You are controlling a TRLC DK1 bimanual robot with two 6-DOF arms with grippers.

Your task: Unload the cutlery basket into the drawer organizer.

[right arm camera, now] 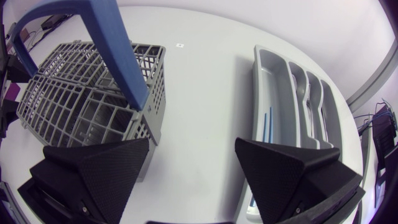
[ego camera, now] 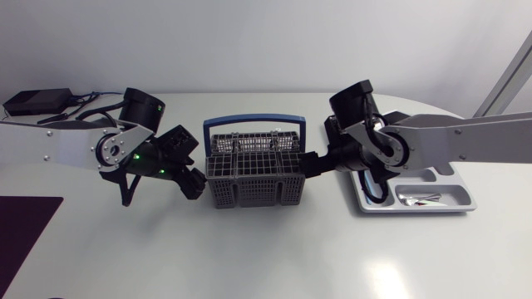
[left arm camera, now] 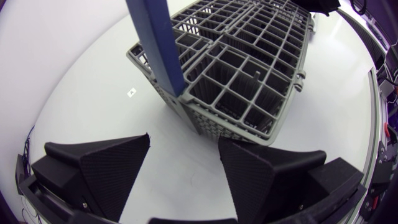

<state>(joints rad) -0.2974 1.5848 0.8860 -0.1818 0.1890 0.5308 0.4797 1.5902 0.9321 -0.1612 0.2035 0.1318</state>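
The grey cutlery basket (ego camera: 253,170) with a blue handle (ego camera: 252,120) stands mid-table. My left gripper (ego camera: 193,181) sits open at its left end, my right gripper (ego camera: 312,166) open at its right end. In the left wrist view the basket (left arm camera: 249,68) lies just ahead of the open gripper (left arm camera: 183,162), nothing between the fingers (left arm camera: 99,165); the compartments I can see look empty. In the right wrist view the basket (right arm camera: 68,99) is beside one finger of the open gripper (right arm camera: 193,168). The grey drawer organizer (right arm camera: 292,93) holds cutlery, including a blue-handled piece (right arm camera: 268,124).
My right arm covers part of the organizer (ego camera: 461,195) in the head view. A black box with cables (ego camera: 37,101) sits at the back left, and a dark mat (ego camera: 25,232) lies at the front left corner.
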